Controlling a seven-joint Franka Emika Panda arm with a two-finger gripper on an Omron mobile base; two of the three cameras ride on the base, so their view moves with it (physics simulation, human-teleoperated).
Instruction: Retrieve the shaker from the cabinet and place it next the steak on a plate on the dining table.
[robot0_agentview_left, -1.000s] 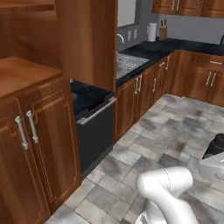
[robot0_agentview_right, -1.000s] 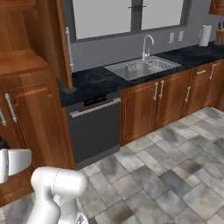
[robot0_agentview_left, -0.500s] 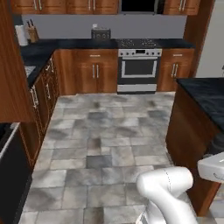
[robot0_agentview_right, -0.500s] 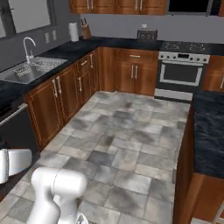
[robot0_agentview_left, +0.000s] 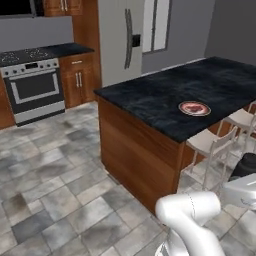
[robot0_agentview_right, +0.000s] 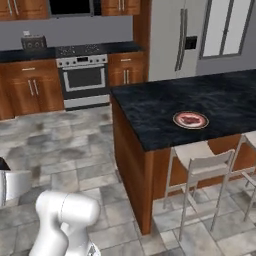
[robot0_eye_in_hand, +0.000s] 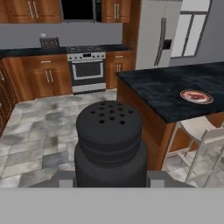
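Hand view is showing the dark shaker (robot0_eye_in_hand: 109, 140) sitting right in my claw, clamped between the fingers and upright with its holed cap up, so the cabinet part looks done. Ahead of the claw and off to its right I'm seeing the dining table (robot0_eye_in_hand: 164, 89), with the plate (robot0_eye_in_hand: 196, 96) near its edge and the steak (robot0_eye_in_hand: 196, 95) lying on it. What's left, I'm guessing: closing in on the table and setting the shaker down just beside that steak.
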